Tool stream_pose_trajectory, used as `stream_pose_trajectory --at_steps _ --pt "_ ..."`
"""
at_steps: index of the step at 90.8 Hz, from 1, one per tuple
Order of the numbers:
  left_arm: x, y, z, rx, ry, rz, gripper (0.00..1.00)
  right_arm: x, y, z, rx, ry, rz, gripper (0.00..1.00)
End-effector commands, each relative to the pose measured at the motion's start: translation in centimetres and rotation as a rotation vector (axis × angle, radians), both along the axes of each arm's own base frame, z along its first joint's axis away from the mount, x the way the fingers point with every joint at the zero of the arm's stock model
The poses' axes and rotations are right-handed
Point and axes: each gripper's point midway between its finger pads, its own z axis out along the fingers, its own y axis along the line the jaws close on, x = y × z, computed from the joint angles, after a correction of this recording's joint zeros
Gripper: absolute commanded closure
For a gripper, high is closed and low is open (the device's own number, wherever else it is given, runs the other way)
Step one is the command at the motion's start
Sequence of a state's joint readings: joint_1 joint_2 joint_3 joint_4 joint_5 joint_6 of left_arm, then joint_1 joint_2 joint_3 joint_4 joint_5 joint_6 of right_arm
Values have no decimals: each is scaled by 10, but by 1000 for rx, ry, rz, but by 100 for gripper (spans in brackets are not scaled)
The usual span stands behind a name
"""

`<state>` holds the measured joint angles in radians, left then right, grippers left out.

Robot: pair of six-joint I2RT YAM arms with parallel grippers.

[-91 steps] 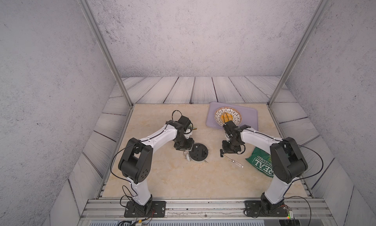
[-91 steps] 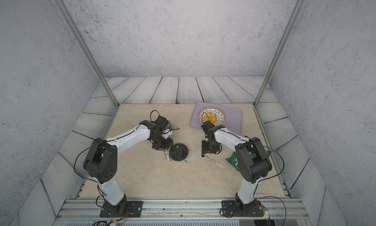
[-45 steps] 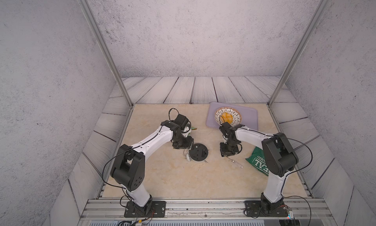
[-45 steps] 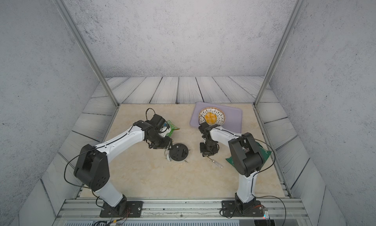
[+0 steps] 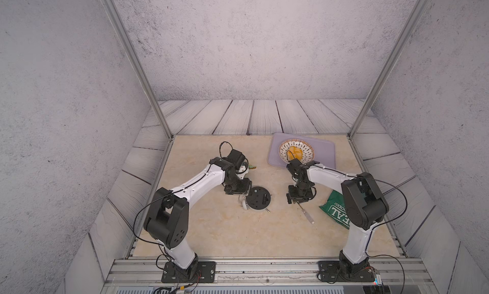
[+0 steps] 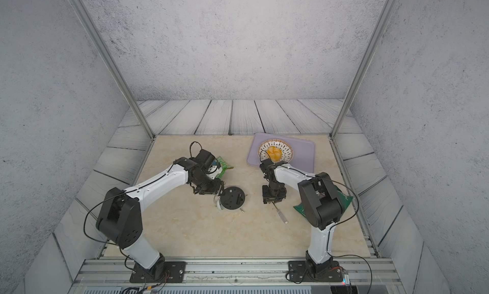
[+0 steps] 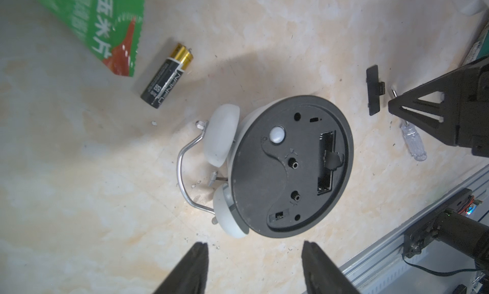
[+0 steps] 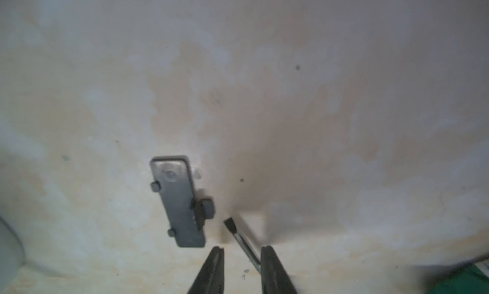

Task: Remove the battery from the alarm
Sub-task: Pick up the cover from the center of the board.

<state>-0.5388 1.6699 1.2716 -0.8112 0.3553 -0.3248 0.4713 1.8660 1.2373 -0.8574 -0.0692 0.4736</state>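
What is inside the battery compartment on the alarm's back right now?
No battery: the compartment in the black back of the alarm stands open and empty. The battery lies on the table beside the green packet. The compartment's deepest corners are in shadow.

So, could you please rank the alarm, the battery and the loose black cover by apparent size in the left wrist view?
1. alarm, by far the largest.
2. battery.
3. black cover, shorter and thinner than the battery.
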Motion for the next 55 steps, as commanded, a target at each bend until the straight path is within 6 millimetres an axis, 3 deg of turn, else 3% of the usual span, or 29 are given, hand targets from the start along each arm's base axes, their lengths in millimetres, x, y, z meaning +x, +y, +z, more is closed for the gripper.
stream_pose_trajectory --at_steps 1,23,55 --pt "0 2 5 -12 -5 15 38 11 14 13 49 -34 13 71" --pt "-1 3 8 -20 -8 25 37 20 23 9 66 -23 27 77" --pt "-2 1 9 -39 3 30 37 16 22 -6 55 19 14 85"
